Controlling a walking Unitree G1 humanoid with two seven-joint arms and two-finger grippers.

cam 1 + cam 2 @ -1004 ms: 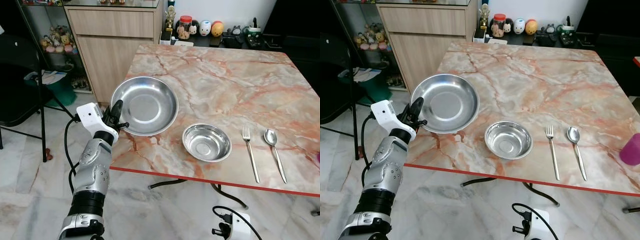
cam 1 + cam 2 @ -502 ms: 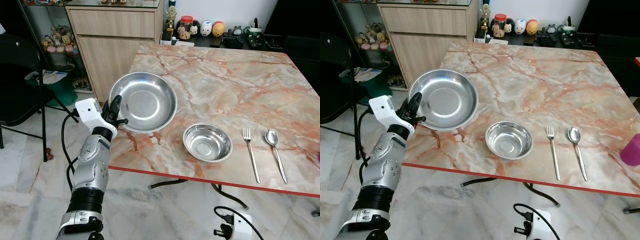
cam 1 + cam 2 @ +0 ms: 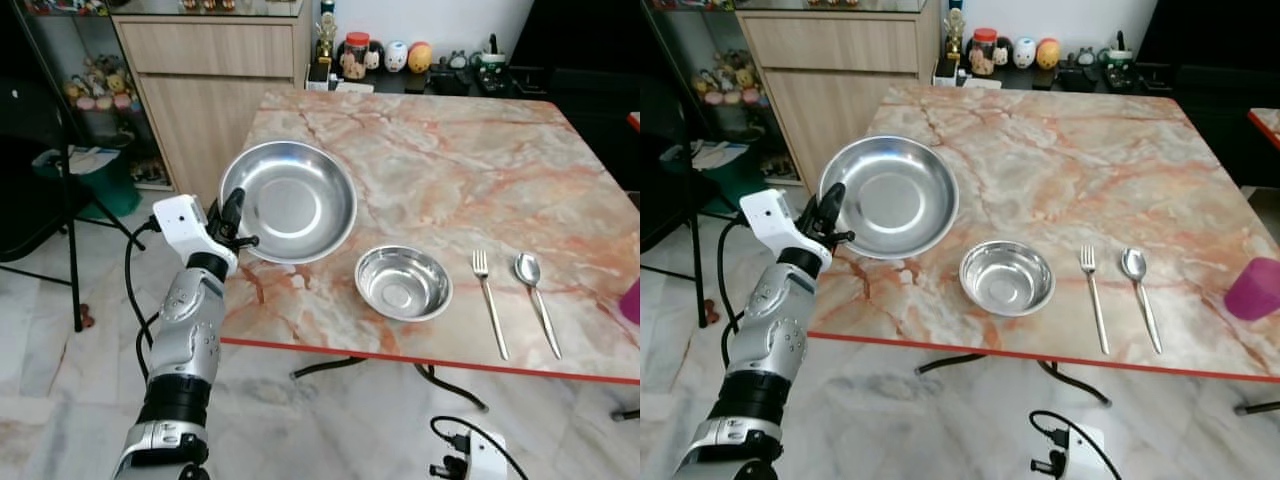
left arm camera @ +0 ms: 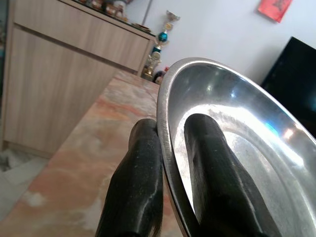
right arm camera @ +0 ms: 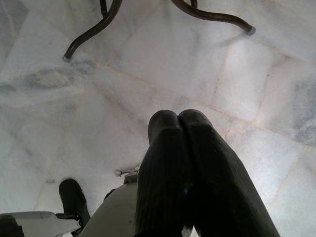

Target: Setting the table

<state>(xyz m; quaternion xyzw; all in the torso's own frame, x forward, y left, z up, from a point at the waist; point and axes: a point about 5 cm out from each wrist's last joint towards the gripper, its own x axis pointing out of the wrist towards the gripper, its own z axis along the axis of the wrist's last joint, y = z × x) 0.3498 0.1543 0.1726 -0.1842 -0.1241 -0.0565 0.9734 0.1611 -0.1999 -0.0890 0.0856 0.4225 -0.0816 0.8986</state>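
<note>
Above table in left gripper, plate (image 3: pixel 290 200) (empty); on table, bowl (image 3: pixel 403 282)

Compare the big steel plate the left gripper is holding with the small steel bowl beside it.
The large plate is wider and shallower; the small bowl is narrower and deeper. The left gripper pinches the plate's rim, one finger inside and one outside, while nothing touches the bowl. The plate is above the table's left edge and looks tilted; the bowl sits flat near the front edge, left of the fork. Both are round, shiny steel and empty.
</note>
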